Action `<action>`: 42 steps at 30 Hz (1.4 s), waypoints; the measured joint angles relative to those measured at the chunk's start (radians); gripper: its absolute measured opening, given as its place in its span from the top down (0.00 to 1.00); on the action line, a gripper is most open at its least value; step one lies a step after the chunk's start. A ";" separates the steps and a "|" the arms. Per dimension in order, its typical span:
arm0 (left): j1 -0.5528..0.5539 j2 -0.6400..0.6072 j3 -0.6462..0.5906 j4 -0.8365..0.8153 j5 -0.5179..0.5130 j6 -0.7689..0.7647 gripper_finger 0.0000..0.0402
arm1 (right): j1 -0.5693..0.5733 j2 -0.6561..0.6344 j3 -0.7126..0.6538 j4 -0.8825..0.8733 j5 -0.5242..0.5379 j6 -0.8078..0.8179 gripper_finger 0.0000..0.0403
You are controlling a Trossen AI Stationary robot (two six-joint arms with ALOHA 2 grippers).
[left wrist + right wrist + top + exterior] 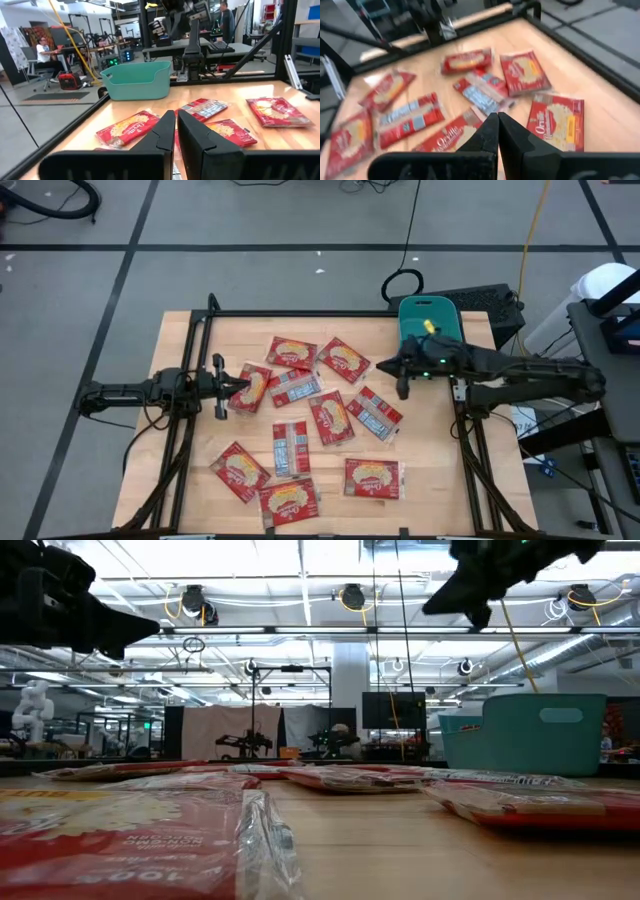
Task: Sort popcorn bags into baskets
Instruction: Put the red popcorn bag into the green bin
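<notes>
Nothing has gone into the teal basket [428,317] so far as I can tell; it stands at the tabletop's far edge toward the right corner, and I count about ten popcorn bags [331,420] lying flat across the middle and near half of the wooden tabletop [180,340]. So the sort looks to be at its very start, between picks.

The left gripper [236,386] hangs near the left edge, just beside the leftmost bag [252,388], fingers nearly together with nothing between them. The right gripper [385,367] hovers near the basket, fingers pressed together, empty.

The next move, I'd judge, calls for one gripper to spread its fingers and come down on a bag's edge.

The bags are thin, glossy, crinkly film, mostly red-faced, a few with a grey-silver panel up, some overlapping. Being so flat, they may slip. The basket is smooth moulded plastic with rounded corners and a handle slot.
</notes>
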 joint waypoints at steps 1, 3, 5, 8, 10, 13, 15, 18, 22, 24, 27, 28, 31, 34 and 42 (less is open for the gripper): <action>0.000 0.000 0.000 0.001 0.000 -0.011 0.94 | 0.000 0.023 0.003 -0.005 0.000 -0.001 1.00; 0.000 0.000 0.000 0.005 0.000 -0.027 0.94 | 0.000 0.062 0.004 -0.017 0.000 -0.001 1.00; 0.000 0.000 0.000 0.024 -0.002 -0.029 0.94 | 0.006 0.097 0.004 -0.025 0.000 0.001 1.00; 0.000 0.002 0.036 0.029 -0.017 -0.008 0.94 | 0.021 0.139 0.004 -0.020 0.000 0.001 1.00; 0.000 0.011 0.076 0.034 -0.035 0.010 0.94 | 0.033 0.161 0.004 -0.019 0.000 0.010 1.00; 0.000 0.041 0.153 -0.009 -0.060 0.023 0.94 | 0.058 0.189 0.005 -0.018 0.005 0.030 1.00; 0.000 0.073 0.212 -0.048 -0.078 0.017 0.94 | 0.080 0.207 0.005 -0.018 0.015 0.045 1.00; 0.000 0.138 0.302 -0.110 -0.088 -0.022 0.94 | 0.124 0.238 0.005 -0.014 0.048 0.054 1.00; 0.000 0.243 0.431 -0.198 -0.088 -0.049 0.94 | 0.186 0.275 0.005 -0.012 0.081 0.060 1.00; 0.000 0.301 0.494 -0.233 -0.087 -0.058 0.94 | 0.216 0.290 0.005 -0.012 0.084 0.069 1.00; 0.000 0.391 0.575 -0.265 -0.086 -0.060 0.94 | 0.271 0.312 0.005 -0.025 0.086 0.077 0.98; 0.000 0.421 0.594 -0.272 -0.086 -0.055 0.94 | 0.289 0.320 0.005 -0.027 0.086 0.087 0.96; -0.001 0.505 0.631 -0.284 -0.081 -0.030 0.94 | 0.342 0.334 0.005 -0.066 0.086 0.131 0.89; -0.001 0.580 0.637 -0.271 -0.031 -0.008 0.94 | 0.391 0.334 0.005 -0.134 0.087 0.195 0.80; -0.017 0.777 0.637 -0.268 0.057 -0.034 0.94 | 0.528 0.336 0.005 -0.226 0.111 0.326 0.64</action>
